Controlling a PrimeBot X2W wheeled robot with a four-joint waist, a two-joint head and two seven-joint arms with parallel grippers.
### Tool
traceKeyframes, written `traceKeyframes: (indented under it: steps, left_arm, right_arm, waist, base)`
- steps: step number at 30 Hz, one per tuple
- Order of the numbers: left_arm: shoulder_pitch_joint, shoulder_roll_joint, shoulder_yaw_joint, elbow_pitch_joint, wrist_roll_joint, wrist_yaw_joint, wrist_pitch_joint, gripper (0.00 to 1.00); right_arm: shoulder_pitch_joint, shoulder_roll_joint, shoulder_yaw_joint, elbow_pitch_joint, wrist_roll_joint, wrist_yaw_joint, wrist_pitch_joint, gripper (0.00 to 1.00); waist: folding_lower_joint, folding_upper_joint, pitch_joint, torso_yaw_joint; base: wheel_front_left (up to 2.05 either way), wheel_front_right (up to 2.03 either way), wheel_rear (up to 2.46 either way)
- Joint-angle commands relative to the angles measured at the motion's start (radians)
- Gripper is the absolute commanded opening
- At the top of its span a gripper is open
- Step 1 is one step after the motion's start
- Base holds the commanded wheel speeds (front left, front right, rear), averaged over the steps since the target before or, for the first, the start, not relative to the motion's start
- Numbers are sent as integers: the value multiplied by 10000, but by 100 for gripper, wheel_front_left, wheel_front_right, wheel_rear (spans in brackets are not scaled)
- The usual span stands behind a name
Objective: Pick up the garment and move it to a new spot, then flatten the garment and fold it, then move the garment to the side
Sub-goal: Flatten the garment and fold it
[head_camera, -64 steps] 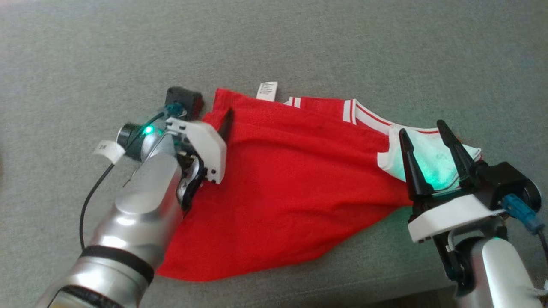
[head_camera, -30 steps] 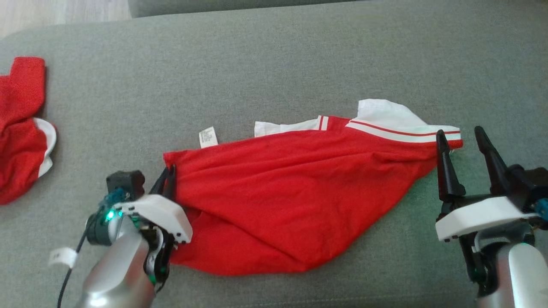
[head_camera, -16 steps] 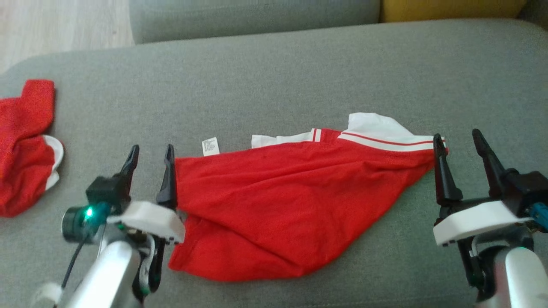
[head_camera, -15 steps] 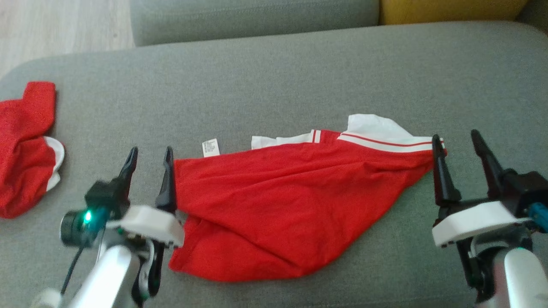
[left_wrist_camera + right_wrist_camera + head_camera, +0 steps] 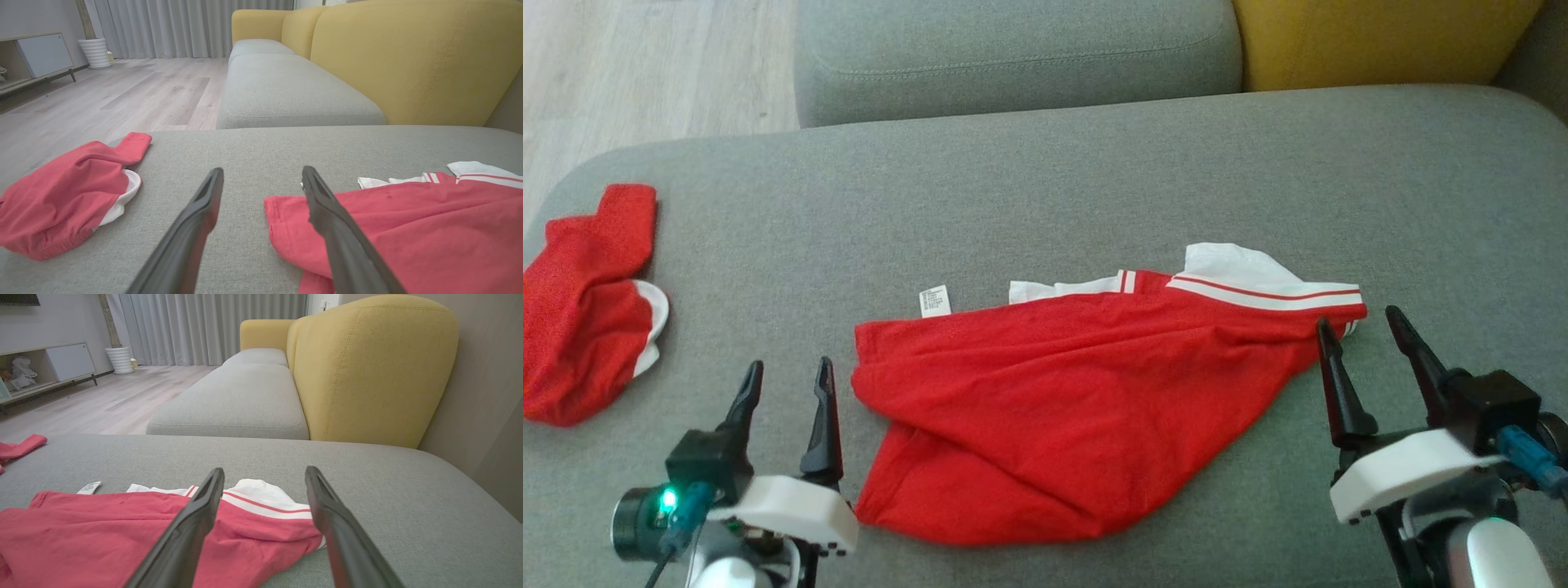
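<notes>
A red garment point(image 5: 1078, 408) with white striped trim lies loosely folded on the grey couch seat point(image 5: 1045, 180), its white label point(image 5: 934, 300) sticking out at the far left corner. My left gripper point(image 5: 788, 377) stands open just left of the garment's near-left edge, holding nothing. To the right of the striped end my right gripper point(image 5: 1357, 322) is open too, apart from the cloth. The left wrist view has the garment point(image 5: 408, 228) to the right of my open left gripper point(image 5: 261, 173). In the right wrist view the garment's striped end point(image 5: 261, 506) lies beyond my open right gripper point(image 5: 264, 473).
A second red and white garment point(image 5: 584, 302) lies crumpled at the seat's far left edge. Beyond the seat are another grey cushion point(image 5: 1013, 49), a yellow backrest point(image 5: 1380, 37) and wooden floor point(image 5: 645, 65) at the upper left.
My left gripper has opened and let go of the garment's left corner, then drawn back toward me. The head camera has tilted, so the couch back and floor came into view.
</notes>
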Motion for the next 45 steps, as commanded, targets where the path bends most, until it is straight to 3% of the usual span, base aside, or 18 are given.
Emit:
traceKeyframes:
  steps: [1,16,22,34,35,36,37,38,45]
  left_arm:
    - [-373,281,466,-376,53,64,-16,100]
    - [-496,471,241,-700,242,170,284,100]
    - [-1792,172,-147,122,-25,-650,543,100]
    - [-4450,-901,-186,4991,-1404,-2222,1525,100]
    - [-4558,-942,-196,5291,-1464,-2324,1559,98]
    - [-4665,-991,-183,5556,-1549,-2448,1553,75]
    - [-4764,-1039,-173,5801,-1621,-2563,1533,23]
    - [-4855,-1083,-165,6014,-1671,-2649,1485,0]
    - [-5269,-1240,-246,6899,-1654,-2917,993,0]
  right_arm:
    - [-248,-135,198,-416,73,75,6,100]
    - [-378,-96,140,-459,107,75,-51,100]
    - [-690,-62,153,-532,154,75,-132,100]
    - [-1469,-5,408,-3,400,75,-509,100]
    - [-1500,-2,416,65,474,75,-519,100]
    - [-1531,0,417,118,516,75,-543,100]
    - [-1547,2,397,180,560,75,-548,100]
    - [-1567,3,384,228,646,75,-580,100]
    - [-1625,6,298,472,863,75,-707,100]
  waist:
    - [0,0,6,1]
    - [0,0,203,48]
    - [0,0,928,134]
    - [0,0,1907,-172]
    - [0,0,1938,-210]
    - [0,0,1963,-239]
    - [0,0,1979,-260]
    - [0,0,1988,-277]
    - [0,0,1969,-288]
  base:
    - [0,0,0]
    - [0,0,0]
    - [0,0,0]
    - [0,0,0]
    - [0,0,0]
    - [0,0,0]
    - [0,0,0]
    - [0,0,0]
    - [0,0,0]
